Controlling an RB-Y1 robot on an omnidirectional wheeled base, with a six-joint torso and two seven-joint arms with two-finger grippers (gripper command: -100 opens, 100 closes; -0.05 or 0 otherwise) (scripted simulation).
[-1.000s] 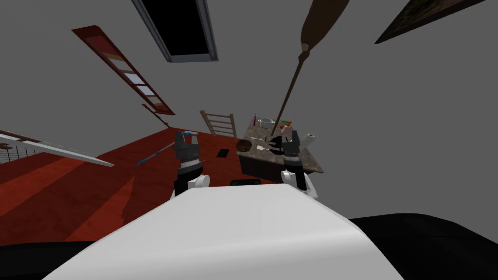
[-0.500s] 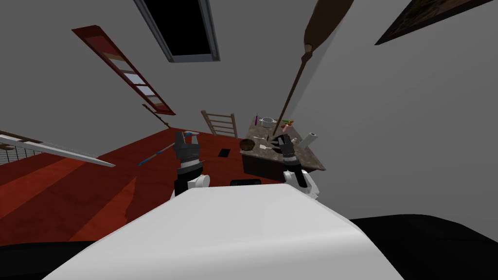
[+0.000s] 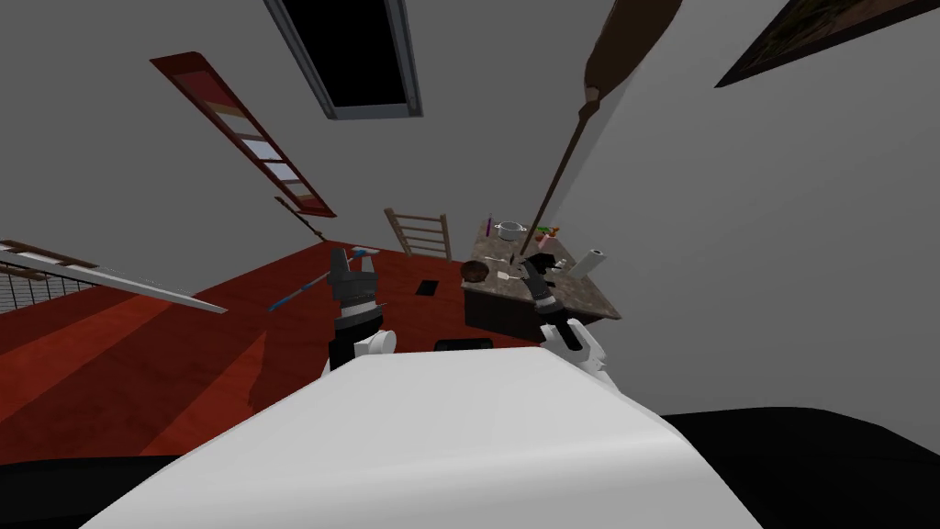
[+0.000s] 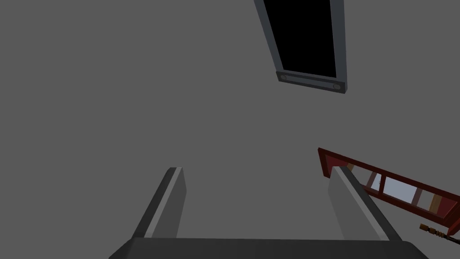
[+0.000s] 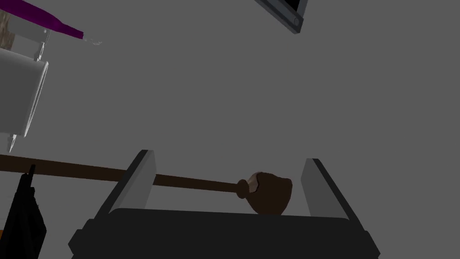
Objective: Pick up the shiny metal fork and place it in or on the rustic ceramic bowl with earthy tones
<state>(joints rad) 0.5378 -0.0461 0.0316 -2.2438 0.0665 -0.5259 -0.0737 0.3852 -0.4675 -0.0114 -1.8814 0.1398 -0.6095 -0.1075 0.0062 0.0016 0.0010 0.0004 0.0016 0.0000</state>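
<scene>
A brown bowl (image 3: 474, 271) sits at the near left corner of a stone-topped table (image 3: 587, 298). Small pale utensils (image 3: 497, 261) lie just beyond it; I cannot tell which one is the fork. My right gripper (image 3: 530, 266) (image 5: 229, 171) hovers above the table's middle, to the right of the bowl. It is open and holds nothing; a brown pole (image 5: 193, 182) passes behind its fingers. My left gripper (image 3: 352, 262) (image 4: 256, 180) is open and held over the red floor, left of the table.
A white pot (image 3: 508, 230) (image 5: 20, 99), a purple item (image 3: 487, 225) (image 5: 49, 22) and a paper roll (image 3: 587, 264) stand on the table. A long brown pole rises from it. A wooden chair (image 3: 419, 234) stands at the table's far left. A mop (image 3: 298, 292) lies on the floor.
My right hand has drawn left across the table toward the bowl and looks smaller now. The head view has shifted slightly. The left arm has stayed in place.
</scene>
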